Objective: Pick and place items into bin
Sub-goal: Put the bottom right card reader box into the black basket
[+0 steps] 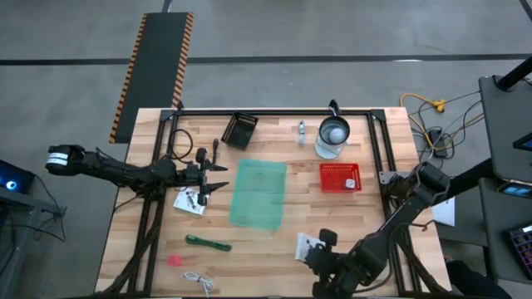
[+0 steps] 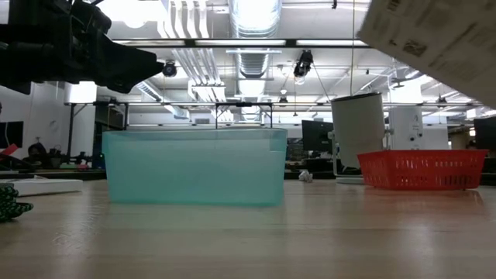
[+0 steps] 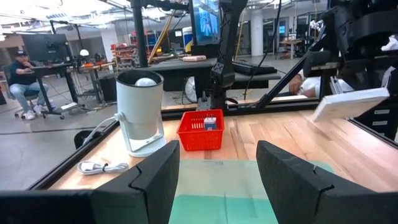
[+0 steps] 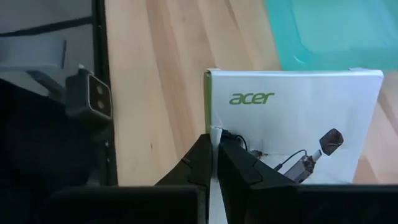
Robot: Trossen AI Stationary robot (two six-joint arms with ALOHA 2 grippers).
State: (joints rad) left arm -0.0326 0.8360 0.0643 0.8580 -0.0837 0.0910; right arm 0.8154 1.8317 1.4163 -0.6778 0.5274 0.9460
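Note:
My right gripper [image 1: 319, 246] is near the table's front right and is shut on a flat white packet [image 4: 292, 124] printed "acer". The packet hangs in the air, also visible in the low view [image 2: 434, 39] and the left wrist view [image 3: 351, 102]. The translucent green bin [image 1: 259, 193] stands mid-table. My left gripper [image 1: 218, 176] hovers open and level at the bin's left side, holding nothing. A second white packet [image 1: 189, 202] lies flat below it. A green stick [image 1: 208, 243], a pink bit [image 1: 174, 261] and a white coiled cable [image 1: 198, 281] lie at the front left. My right gripper pinches one side edge of the packet [image 4: 209, 124] between its two fingers. The fingers slant down from the near right. The packet is lifted clear of the table and tilted, its printed face turned toward the wrist camera.
A red basket [image 1: 340, 177] stands right of the bin. A jug [image 1: 332, 137] with a small silver piece [image 1: 301, 131] beside it stands at the back. A black basket [image 1: 241, 130] sits at the back left. Dark frame rails [image 1: 378, 149] run along the table's sides.

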